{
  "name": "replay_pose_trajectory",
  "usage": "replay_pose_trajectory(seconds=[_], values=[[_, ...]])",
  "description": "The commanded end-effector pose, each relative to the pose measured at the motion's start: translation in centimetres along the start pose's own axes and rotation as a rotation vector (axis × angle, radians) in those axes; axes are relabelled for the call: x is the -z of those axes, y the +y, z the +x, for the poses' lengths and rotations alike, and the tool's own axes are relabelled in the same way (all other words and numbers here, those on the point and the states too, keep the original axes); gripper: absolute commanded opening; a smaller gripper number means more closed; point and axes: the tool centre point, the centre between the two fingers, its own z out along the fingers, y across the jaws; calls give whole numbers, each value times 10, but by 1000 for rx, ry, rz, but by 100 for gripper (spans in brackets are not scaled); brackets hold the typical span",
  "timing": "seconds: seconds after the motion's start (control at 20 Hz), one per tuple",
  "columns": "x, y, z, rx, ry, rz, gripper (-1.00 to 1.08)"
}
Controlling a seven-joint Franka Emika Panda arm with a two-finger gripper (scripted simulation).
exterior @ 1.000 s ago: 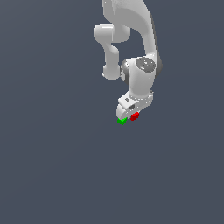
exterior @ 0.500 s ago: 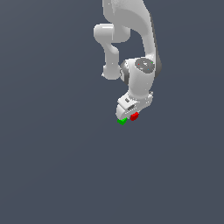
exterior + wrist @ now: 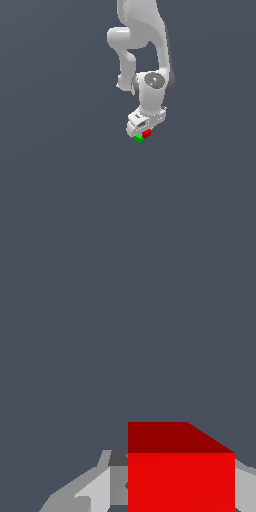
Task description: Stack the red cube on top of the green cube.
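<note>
The red cube (image 3: 181,476) is pinched between the fingers of the end effector (image 3: 144,131), so it can be carried. The green cube (image 3: 138,139) is seen at its 7 o'clock, just beside it, on the worktop (image 3: 60,190).

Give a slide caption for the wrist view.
Red cube seen close between the gripper fingers.

The wrist view shows the red cube (image 3: 181,476) close to the camera, filling much of the frame's lower portion. Two faces are visible: a bright red face and, adjoining it, a darker red face. The gripper (image 3: 175,491) flanks the cube, with one grey finger (image 3: 97,488) showing on one side and a sliver of the other on the opposite side. The remainder is a uniform dark grey surface (image 3: 100,346).
</note>
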Motion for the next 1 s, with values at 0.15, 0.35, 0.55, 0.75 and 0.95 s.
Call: replay_pose_trajectory(seconds=[0.15, 0.35, 0.55, 0.75, 0.95], values=[[-20, 8, -20, 0, 0, 0, -100], [-27, 11, -26, 0, 0, 0, -100], [-28, 11, -26, 0, 0, 0, 100], [-28, 11, -26, 0, 0, 0, 100], [-28, 11, -26, 0, 0, 0, 100]])
